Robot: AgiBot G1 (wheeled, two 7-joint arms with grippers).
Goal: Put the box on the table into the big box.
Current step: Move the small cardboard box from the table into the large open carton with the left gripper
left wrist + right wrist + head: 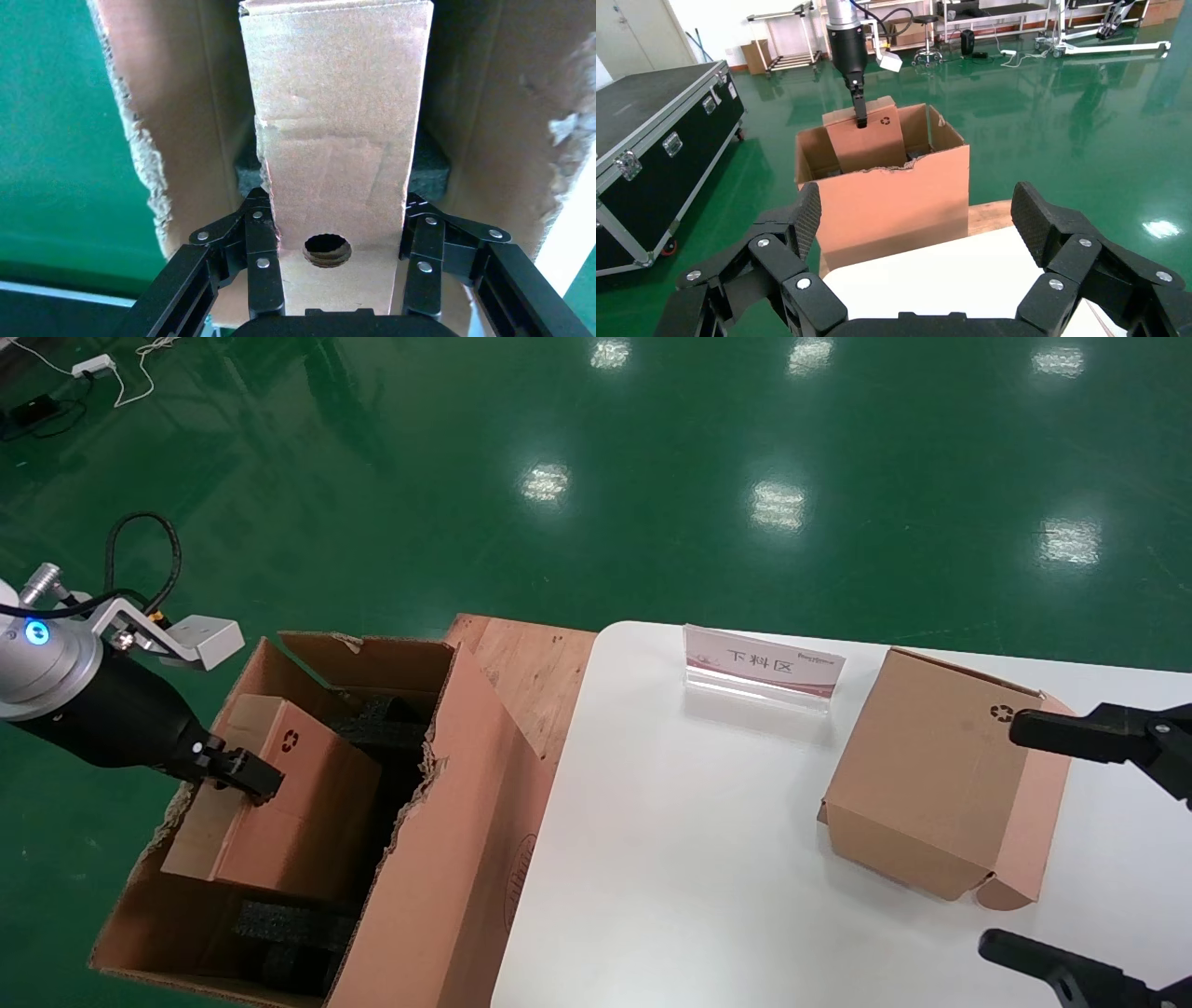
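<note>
The box (pixel 298 803), slim brown cardboard with a recycling mark, sits tilted inside the big box (pixel 466 840), above black foam blocks (pixel 289 924). My left gripper (pixel 251 780) is shut on its near end. In the left wrist view both fingers (pixel 263 239) press the sides of the box (pixel 337 140) beside its round hole, with the big box's torn wall (pixel 485 105) around it. The right wrist view shows the box (pixel 866 140) leaning in the big box (pixel 891 203) from afar. My right gripper (pixel 1001 836) hangs open over the table's right side, holding nothing.
A cube-like cardboard box (pixel 931 775) with rounded flaps stands on the white table (pixel 670 840), to the left of the right gripper. An acrylic sign (pixel 764 668) stands at the table's back. A wooden board (pixel 531 663) lies between table and big box. A black case (pixel 652 140) stands beyond.
</note>
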